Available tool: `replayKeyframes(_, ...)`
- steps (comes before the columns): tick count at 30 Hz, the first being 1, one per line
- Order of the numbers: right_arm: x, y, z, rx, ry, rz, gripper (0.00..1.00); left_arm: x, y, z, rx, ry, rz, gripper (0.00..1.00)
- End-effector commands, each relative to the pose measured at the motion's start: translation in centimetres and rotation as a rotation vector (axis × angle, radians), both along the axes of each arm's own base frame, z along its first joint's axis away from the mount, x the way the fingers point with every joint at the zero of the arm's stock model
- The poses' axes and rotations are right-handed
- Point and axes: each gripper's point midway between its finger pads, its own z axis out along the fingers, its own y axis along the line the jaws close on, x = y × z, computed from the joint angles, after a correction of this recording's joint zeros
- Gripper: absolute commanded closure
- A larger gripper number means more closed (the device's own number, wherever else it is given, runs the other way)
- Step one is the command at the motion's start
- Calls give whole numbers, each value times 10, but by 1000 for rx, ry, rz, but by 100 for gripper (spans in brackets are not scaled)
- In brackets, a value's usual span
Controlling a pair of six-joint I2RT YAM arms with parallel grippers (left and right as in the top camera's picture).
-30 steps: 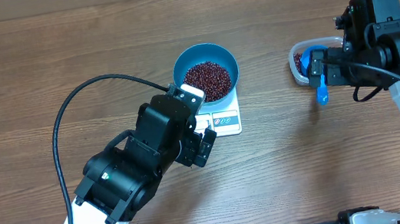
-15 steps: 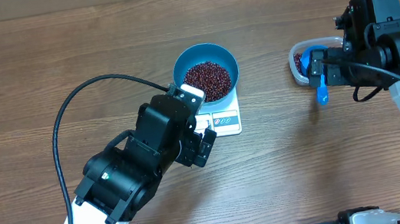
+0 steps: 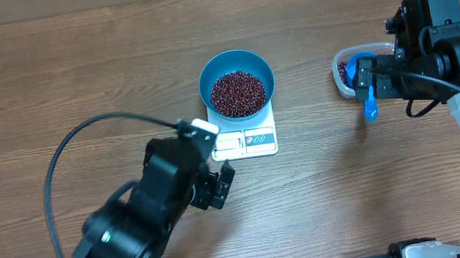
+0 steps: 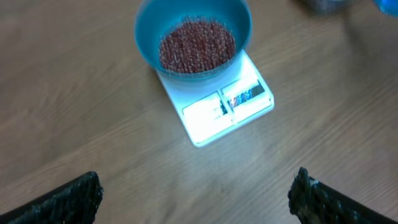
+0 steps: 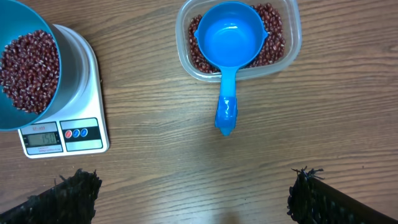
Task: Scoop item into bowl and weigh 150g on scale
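Left claw hangs spread wide and empty above the bare wooden worktop, as I see it through the wrist camera. Just beyond it sits the white scale, its display edge nearest the claw. On the far part of the scale stands the blue bowl, holding a heap of red-brown beans. Neither claw touches the bowl or the scale. The right claw, well apart on my other side, is likewise spread and grips nothing. Ahead of it lies the blue scoop, its handle pointing back toward the claw across the rim of the clear tub. The scoop's empty cup rests on more beans inside the tub. The scale's display shows digits, though they are too small for me to read with confidence.
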Motion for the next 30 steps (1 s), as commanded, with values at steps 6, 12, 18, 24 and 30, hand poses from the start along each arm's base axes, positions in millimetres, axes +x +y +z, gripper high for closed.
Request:
replayKeyframes(6, 3, -2, 11, -7, -37, 6, 0, 19, 32, 7, -230, -317, 124, 0)
replayKeyframes(12, 3, -2, 11, -7, -37, 6, 0, 23, 52, 33, -404, -610, 176, 1)
replayKeyframes(18, 3, -2, 11, -7, -37, 6, 0, 11, 77, 48, -529, -885, 222, 0)
replayKeyframes(24, 3, -2, 11, -7, -37, 6, 0, 0, 99, 49, -570, -1049, 266, 1)
replayKeyframes(30, 3, -2, 11, -7, -37, 6, 0, -1, 116, 33, -533, -1066, 323, 0)
